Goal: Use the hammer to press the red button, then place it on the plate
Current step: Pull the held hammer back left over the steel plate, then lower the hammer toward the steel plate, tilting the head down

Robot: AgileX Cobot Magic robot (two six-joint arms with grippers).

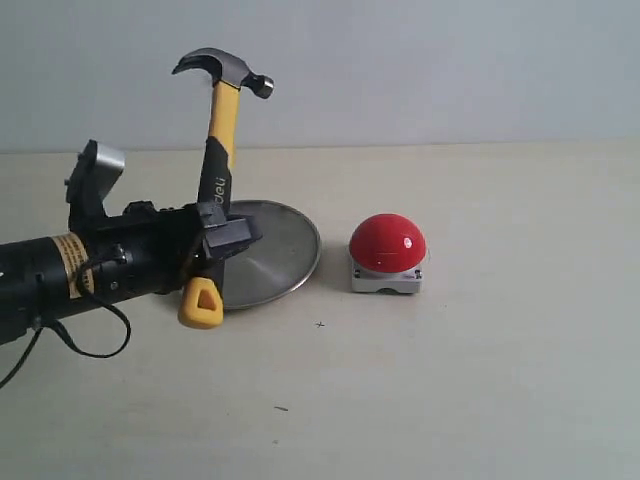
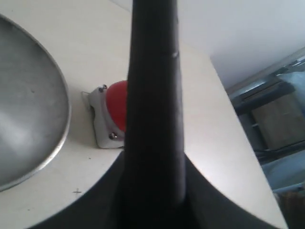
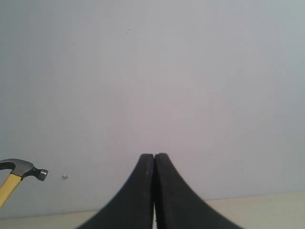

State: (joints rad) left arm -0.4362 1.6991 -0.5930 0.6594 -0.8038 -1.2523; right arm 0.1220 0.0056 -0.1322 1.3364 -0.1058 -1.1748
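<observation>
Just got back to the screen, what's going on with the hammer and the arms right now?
The left gripper is clamped on the black grip of the hammer, holding it roughly upright with the head up, off the table. The red button sits beside the plate, and the hammer head is high above both, touching neither. The right gripper is shut on nothing and faces the wall, away from the work.
</observation>
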